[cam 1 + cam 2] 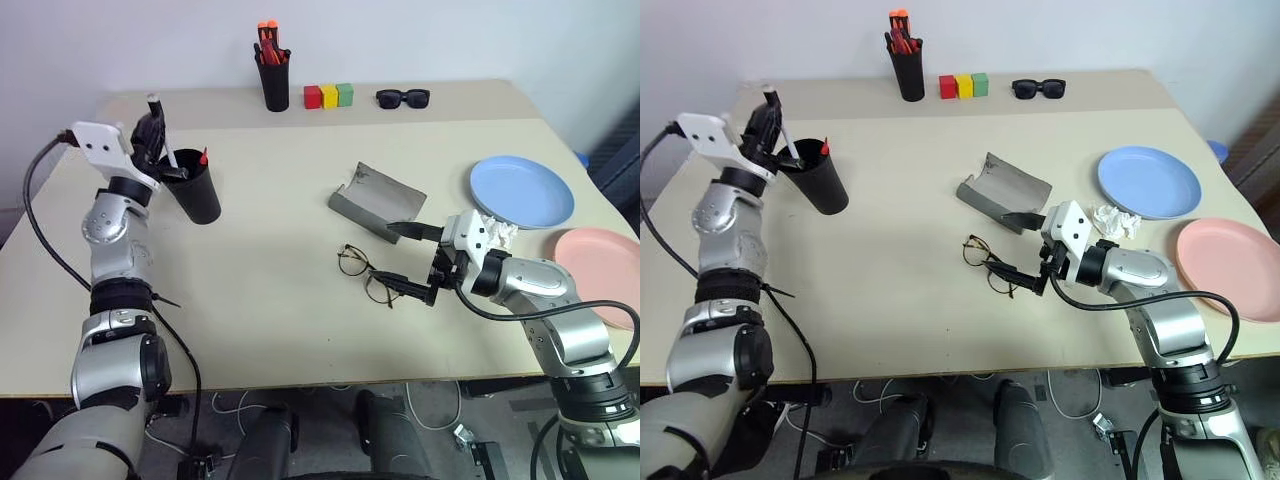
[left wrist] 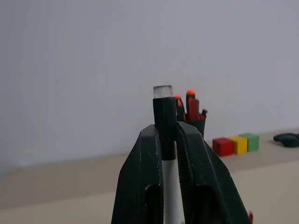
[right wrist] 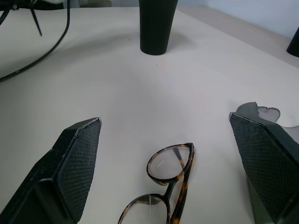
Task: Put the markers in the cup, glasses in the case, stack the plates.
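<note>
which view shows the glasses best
The right wrist view: the glasses lie close up on the table between the open right hand's fingers, with frame and lenses clear. Both eye views show them small, just ahead of that hand, near the case.

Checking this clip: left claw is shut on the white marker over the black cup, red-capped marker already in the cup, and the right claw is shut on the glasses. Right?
Not quite. The right claw is open, its fingers standing wide either side of the glasses, which lie on the table; the right wrist view shows it. The rest holds: left claw shut on the white marker above the cup, red-capped marker inside.
</note>
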Motion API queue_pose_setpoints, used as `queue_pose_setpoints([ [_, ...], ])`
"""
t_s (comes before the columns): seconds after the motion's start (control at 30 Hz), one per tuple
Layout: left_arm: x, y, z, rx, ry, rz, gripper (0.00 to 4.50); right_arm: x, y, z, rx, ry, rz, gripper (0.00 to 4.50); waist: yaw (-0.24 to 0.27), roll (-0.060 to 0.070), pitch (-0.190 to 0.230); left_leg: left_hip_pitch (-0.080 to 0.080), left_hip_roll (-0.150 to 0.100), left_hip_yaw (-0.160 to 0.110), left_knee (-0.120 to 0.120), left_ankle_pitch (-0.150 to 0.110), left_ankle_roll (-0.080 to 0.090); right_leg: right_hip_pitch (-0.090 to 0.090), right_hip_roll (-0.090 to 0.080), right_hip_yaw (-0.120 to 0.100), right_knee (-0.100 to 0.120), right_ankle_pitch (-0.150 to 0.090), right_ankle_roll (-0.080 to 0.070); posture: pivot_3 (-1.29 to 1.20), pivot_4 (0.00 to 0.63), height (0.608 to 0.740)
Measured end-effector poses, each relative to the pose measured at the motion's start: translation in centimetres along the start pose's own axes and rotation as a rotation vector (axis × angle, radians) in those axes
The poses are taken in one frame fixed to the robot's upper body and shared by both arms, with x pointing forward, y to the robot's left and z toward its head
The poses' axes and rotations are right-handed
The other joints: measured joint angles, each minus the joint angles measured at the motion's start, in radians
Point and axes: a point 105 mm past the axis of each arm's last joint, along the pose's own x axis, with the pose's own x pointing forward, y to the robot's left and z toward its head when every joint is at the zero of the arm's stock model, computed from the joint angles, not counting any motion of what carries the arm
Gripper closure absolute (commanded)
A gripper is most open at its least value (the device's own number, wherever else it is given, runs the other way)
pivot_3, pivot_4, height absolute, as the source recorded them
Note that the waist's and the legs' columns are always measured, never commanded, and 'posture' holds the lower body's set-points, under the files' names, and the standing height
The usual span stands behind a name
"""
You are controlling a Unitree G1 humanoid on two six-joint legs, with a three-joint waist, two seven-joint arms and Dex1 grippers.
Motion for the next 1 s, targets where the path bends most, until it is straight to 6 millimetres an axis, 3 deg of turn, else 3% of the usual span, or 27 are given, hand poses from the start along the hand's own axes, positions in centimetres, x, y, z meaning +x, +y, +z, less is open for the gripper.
queue_pose_setpoints([
  [0.23, -0.5, -0.8, -0.7, -0.017, 0.006, -0.015, 0.13, 0.0, 0.0, 0.0, -0.001, 0.001, -0.001, 0.0, 0.0, 0.0, 0.0, 0.0, 0.0, 0.0, 0.0, 0.0, 0.0, 0.0, 0.0, 0.0, 0.0, 0.0, 0.0, 0.0, 0.15, 0.74],
  [0.4, 0.0, -2.1, 1.3, -0.068, -0.054, -0.101, 0.06, 0.0, -0.1, 0.0, -0.007, 0.005, -0.003, 0.0, 0.0, 0.0, 0.0, 0.0, 0.0, 0.0, 0.0, 0.0, 0.0, 0.0, 0.0, 0.0, 0.0, 0.0, 0.0, 0.0, 0.15, 0.74],
  [0.57, 0.6, -5.5, 3.9, -0.121, -0.101, -0.308, 0.06, 0.3, -1.0, 0.1, -0.027, 0.0, -0.044, 0.0, -0.002, 0.0, 0.0, 0.0, 0.0, 0.0, 0.0, 0.0, 0.0, 0.0, 0.0, 0.0, 0.001, 0.0, 0.0, 0.0, 0.15, 0.74],
  [0.7, -0.1, -9.3, 4.0, -0.192, -0.019, -0.554, 0.06, 0.6, -3.3, -0.6, -0.055, 0.044, -0.148, 0.0, -0.003, 0.0, 0.0, 0.001, 0.0, 0.0, 0.0, 0.0, 0.0, 0.0, 0.0, 0.0, 0.001, 0.0, 0.0, 0.0, 0.15, 0.74],
  [0.87, -3.1, -11.1, 2.1, -0.303, 0.202, -0.759, 0.06, 1.0, -5.2, -1.6, -0.004, 0.084, -0.241, 0.0, -0.011, 0.001, 0.0, 0.001, 0.0, 0.0, -0.001, 0.0, 0.0, -0.001, 0.0, 0.0, 0.002, 0.0, 0.0, 0.0, 0.15, 0.74],
  [1.0, -3.6, -11.5, 1.5, -0.306, 0.239, -0.784, 0.06, 1.4, -5.7, -1.2, 0.001, 0.067, -0.27, 0.0, 0.0, 0.001, 0.0, 0.0, 0.0, 0.0, -0.001, 0.0, 0.0, -0.001, 0.0, 0.0, 0.002, 0.0, 0.0, 0.0, 0.15, 0.74],
])
